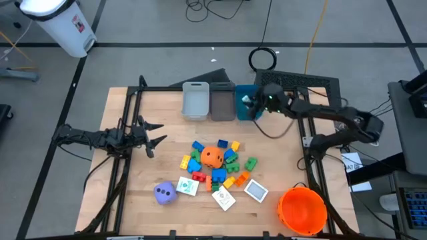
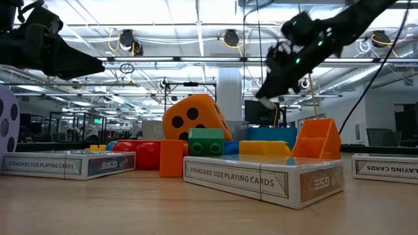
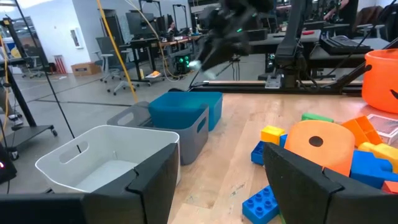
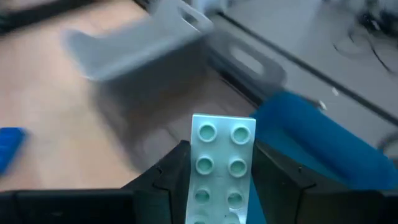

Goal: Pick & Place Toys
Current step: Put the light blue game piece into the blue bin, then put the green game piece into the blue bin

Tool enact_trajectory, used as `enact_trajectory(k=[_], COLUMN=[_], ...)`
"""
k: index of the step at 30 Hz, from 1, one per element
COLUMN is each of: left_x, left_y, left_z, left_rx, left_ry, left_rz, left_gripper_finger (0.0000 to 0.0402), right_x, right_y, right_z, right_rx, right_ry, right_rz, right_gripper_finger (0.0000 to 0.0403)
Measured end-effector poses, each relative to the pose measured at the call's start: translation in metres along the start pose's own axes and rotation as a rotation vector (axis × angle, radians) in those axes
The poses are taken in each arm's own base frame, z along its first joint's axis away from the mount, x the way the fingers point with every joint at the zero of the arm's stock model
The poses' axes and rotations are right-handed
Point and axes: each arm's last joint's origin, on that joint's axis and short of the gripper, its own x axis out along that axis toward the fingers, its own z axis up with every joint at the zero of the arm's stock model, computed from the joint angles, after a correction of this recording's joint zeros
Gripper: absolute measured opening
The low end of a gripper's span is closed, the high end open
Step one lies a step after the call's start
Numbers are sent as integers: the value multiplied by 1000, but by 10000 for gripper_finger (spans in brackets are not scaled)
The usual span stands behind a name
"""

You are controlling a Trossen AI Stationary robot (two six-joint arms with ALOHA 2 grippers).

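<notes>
My right gripper (image 1: 249,101) is shut on a pale blue-green studded block (image 4: 222,163) and hangs over the blue bin (image 1: 244,104) at the table's far edge. It also shows high up in the low view (image 2: 273,91). My left gripper (image 1: 159,133) is open and empty at the table's left, its fingers pointing toward the toy pile. The pile lies on the table's middle: an orange die (image 1: 212,157) among several coloured blocks (image 1: 230,159). A purple die (image 1: 165,193) and white card boxes (image 1: 224,198) lie nearer the front edge. My right gripper pinches the pale block between its two fingers, which lie on its two long sides (image 4: 194,163). The block's studded face is turned toward the wrist camera, and its free end (image 4: 224,124) sticks out past the fingertips. It is lifted clear, above the bins.
A light grey bin (image 1: 195,100) and a dark grey bin (image 1: 222,101) stand left of the blue one along the far edge. A big orange bucket (image 1: 302,210) stands at the front right corner. Bare wood lies between my left gripper and the pile.
</notes>
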Motion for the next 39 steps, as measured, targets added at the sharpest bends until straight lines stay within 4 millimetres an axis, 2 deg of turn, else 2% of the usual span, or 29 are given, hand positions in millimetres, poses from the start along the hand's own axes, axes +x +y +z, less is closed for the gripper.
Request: enact_trajectory(k=[4,9,15,20,25,28,35,39], left_x=[0,0,0,0,0,0,0,0], left_y=[0,0,0,0,0,0,0,0], left_z=[0,0,0,0,0,0,0,0], left_rx=[0,0,0,0,0,0,0,0], left_ry=[0,0,0,0,0,0,0,0], left_rz=[0,0,0,0,0,0,0,0], left_gripper_finger=[241,241,241,241,241,241,241,241], right_x=[27,51,64,64,50,33,-15,-36], right_y=[-17,-24,-26,-25,-15,0,56,96], right_z=[-9,-21,-26,-24,-11,2,31,27], right_rx=[48,64,78,86,68,39,-91,-253], right_ry=[88,147,137,110,55,-2,-234,-280], right_rz=[-59,-81,-87,-85,-54,-9,187,326], right_gripper_finger=[141,142,150,186,234,256,266,259])
